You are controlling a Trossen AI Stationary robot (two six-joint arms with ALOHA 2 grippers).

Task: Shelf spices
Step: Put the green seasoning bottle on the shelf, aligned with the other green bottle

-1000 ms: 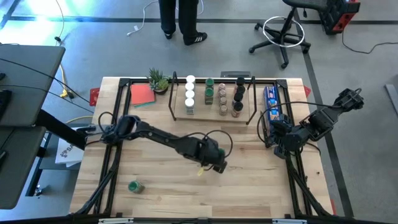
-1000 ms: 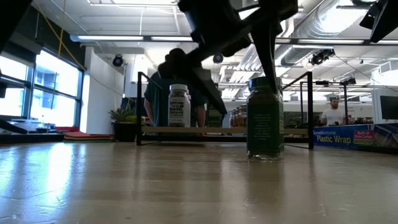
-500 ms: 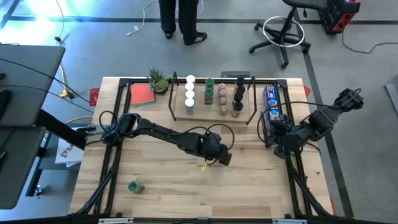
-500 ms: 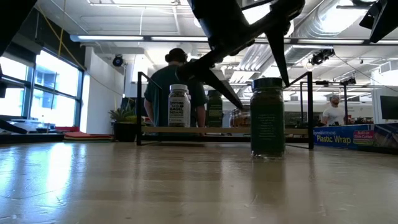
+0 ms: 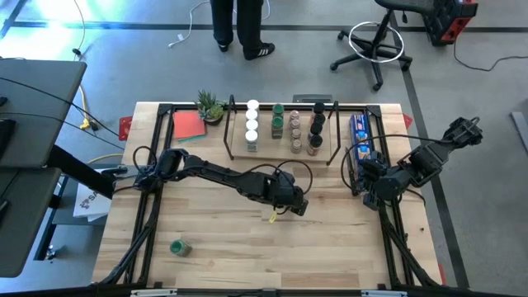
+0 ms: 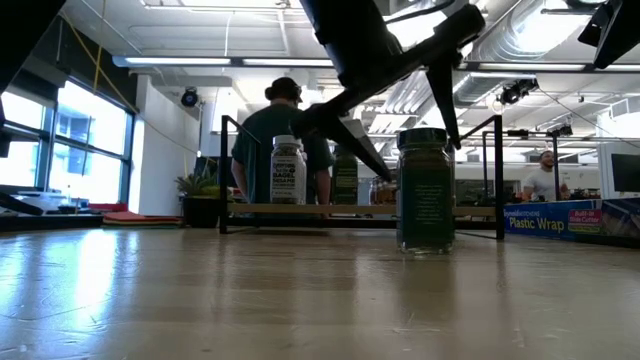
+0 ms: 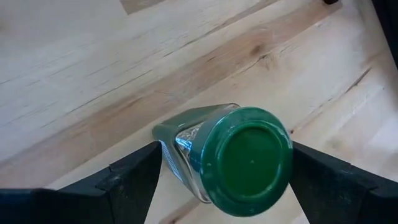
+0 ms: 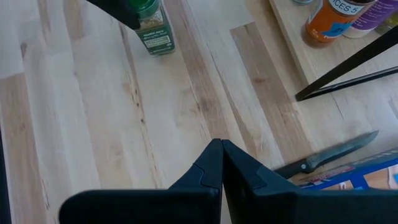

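Note:
A green-capped spice jar (image 7: 249,158) stands upright on its base on the wood table (image 6: 425,190), in front of the shelf (image 5: 280,153). My left gripper (image 7: 227,180) comes down over it, slanting, open, with one finger on each side of the cap. In the high view the gripper (image 5: 289,208) hides the jar. Several spice jars (image 5: 294,128) stand in rows on the shelf. Another green jar (image 5: 180,247) stands upright near the table's front left. My right gripper (image 8: 221,149) waits shut at the table's right side (image 5: 367,186). My left gripper's fingers (image 7: 134,180) flank the jar's green cap (image 7: 283,149) from above, slanting down. One finger's edge lies right at the cap's rim. I cannot tell whether it touches. The jar stands upright on the table.
A long blue box (image 5: 360,136) and a knife (image 8: 329,155) lie at the right, beside the shelf. A potted plant (image 5: 210,106) and a red sheet (image 5: 188,125) are at the far left corner. A person (image 6: 280,140) stands beyond the far edge.
My left gripper has moved a little toward the table's far edge and the shelf, staying open around the green-capped jar. The jar has stayed upright on the table.

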